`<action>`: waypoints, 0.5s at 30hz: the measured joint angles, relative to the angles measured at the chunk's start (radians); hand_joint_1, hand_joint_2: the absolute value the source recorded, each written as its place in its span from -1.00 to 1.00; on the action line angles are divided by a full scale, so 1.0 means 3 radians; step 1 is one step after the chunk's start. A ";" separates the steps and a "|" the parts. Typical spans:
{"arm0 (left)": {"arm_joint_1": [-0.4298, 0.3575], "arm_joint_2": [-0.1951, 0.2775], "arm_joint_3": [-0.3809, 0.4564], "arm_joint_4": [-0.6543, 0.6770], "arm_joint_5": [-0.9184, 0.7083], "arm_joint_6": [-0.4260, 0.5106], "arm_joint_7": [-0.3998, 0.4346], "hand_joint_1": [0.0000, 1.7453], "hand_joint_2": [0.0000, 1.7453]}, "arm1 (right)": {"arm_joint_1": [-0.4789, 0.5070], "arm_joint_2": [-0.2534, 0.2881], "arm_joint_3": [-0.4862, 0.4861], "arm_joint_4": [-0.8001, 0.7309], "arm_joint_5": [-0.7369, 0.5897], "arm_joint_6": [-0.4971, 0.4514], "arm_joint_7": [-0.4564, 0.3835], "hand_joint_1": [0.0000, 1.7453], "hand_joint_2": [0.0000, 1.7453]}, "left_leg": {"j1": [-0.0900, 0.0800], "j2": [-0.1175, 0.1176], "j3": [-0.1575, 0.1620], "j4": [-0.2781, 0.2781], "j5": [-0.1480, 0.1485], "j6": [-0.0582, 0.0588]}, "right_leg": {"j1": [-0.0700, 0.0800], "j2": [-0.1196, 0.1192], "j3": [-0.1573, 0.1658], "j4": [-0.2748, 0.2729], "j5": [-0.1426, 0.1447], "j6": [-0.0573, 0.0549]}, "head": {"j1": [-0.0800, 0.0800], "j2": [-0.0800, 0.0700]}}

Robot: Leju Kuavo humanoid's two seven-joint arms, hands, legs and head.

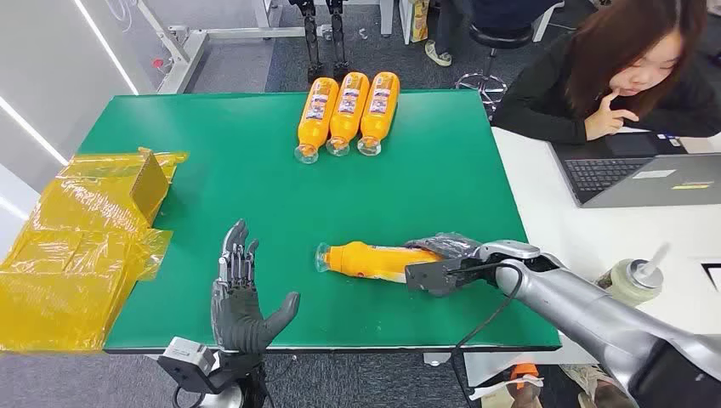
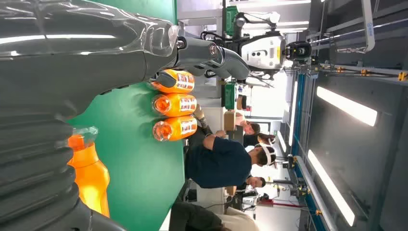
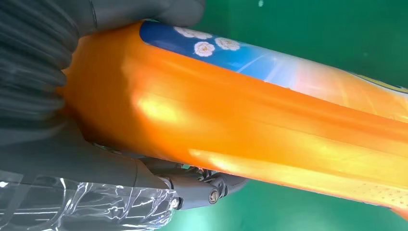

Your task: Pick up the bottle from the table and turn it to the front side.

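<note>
An orange bottle (image 1: pixel 371 258) lies on its side on the green table (image 1: pixel 255 161), its clear cap pointing left. My right hand (image 1: pixel 442 259) grips its base end from the right; close up, the bottle (image 3: pixel 250 115) shows its orange back and a strip of blue flowered label, with my fingers (image 3: pixel 202 185) curled under it. My left hand (image 1: pixel 242 297) hovers open at the table's front edge, left of the bottle, fingers spread and pointing away. In the left wrist view the bottle (image 2: pixel 89 173) lies just beyond my left hand (image 2: pixel 57 96).
Three more orange bottles (image 1: pixel 347 110) lie side by side at the table's far edge. Yellow plastic packaging (image 1: pixel 85 229) covers the left edge. A person (image 1: pixel 612 76) sits at a white desk on the right with a laptop (image 1: pixel 646 174) and a lidded cup (image 1: pixel 633 280).
</note>
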 joint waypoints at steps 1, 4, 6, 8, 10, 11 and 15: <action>0.0004 0.0000 0.0000 -0.0007 -0.0006 0.0001 0.0001 -1.00 1.00 | -0.0008 0.0012 0.0005 0.0006 -0.0001 0.0003 -0.0003 1.00 1.00 | 0.0000 0.0000 0.0000 0.0000 0.0000 0.0000 | 0.0000 0.0000 0.0000 0.0000 0.0000 0.0000 | 0.0000 0.0000; 0.0021 0.0001 0.0003 -0.0045 -0.0031 0.0002 0.0020 -1.00 1.00 | -0.0041 0.0076 0.0028 0.0043 -0.0008 0.0010 -0.0016 1.00 1.00 | 0.0000 0.0000 -0.0001 0.0000 0.0000 0.0000 | 0.0000 -0.0001 -0.0001 0.0001 0.0000 0.0000 | 0.0000 0.0000; 0.0035 0.0001 0.0006 -0.0081 -0.0045 0.0002 0.0035 -1.00 1.00 | -0.0058 0.0134 0.0045 0.0084 -0.0025 0.0001 -0.0023 1.00 1.00 | 0.0001 0.0000 -0.0001 0.0000 0.0000 0.0000 | 0.0000 -0.0001 -0.0002 0.0001 0.0000 0.0000 | 0.0000 0.0000; 0.0052 0.0002 0.0009 -0.0115 -0.0056 0.0002 0.0049 -1.00 1.00 | -0.0068 0.0186 0.0063 0.0127 -0.0044 -0.0013 -0.0034 1.00 1.00 | 0.0001 -0.0001 -0.0002 -0.0001 0.0000 -0.0001 | 0.0000 -0.0001 -0.0002 0.0001 0.0000 0.0000 | 0.0000 0.0000; 0.0063 0.0003 0.0012 -0.0140 -0.0064 0.0002 0.0059 -1.00 1.00 | -0.0079 0.0228 0.0082 0.0163 -0.0051 -0.0026 -0.0052 1.00 1.00 | 0.0001 -0.0002 -0.0003 -0.0001 0.0000 -0.0001 | 0.0000 -0.0002 -0.0003 0.0001 0.0000 0.0000 | -0.0001 0.0000; 0.0067 0.0003 0.0013 -0.0149 -0.0071 0.0002 0.0061 -1.00 1.00 | -0.0085 0.0245 0.0091 0.0180 -0.0051 -0.0039 -0.0065 1.00 1.00 | 0.0001 -0.0003 -0.0004 -0.0001 0.0000 -0.0001 | 0.0000 -0.0003 -0.0003 0.0001 0.0000 0.0000 | 0.0000 0.0000; 0.0090 0.0003 0.0028 -0.0176 -0.0107 0.0011 0.0061 -1.00 1.00 | -0.0111 0.0324 0.0103 0.0234 -0.0065 -0.0230 -0.0135 1.00 1.00 | 0.0000 -0.0004 -0.0005 -0.0001 0.0001 0.0000 | 0.0001 -0.0004 -0.0003 0.0002 0.0000 0.0000 | 0.0000 0.0000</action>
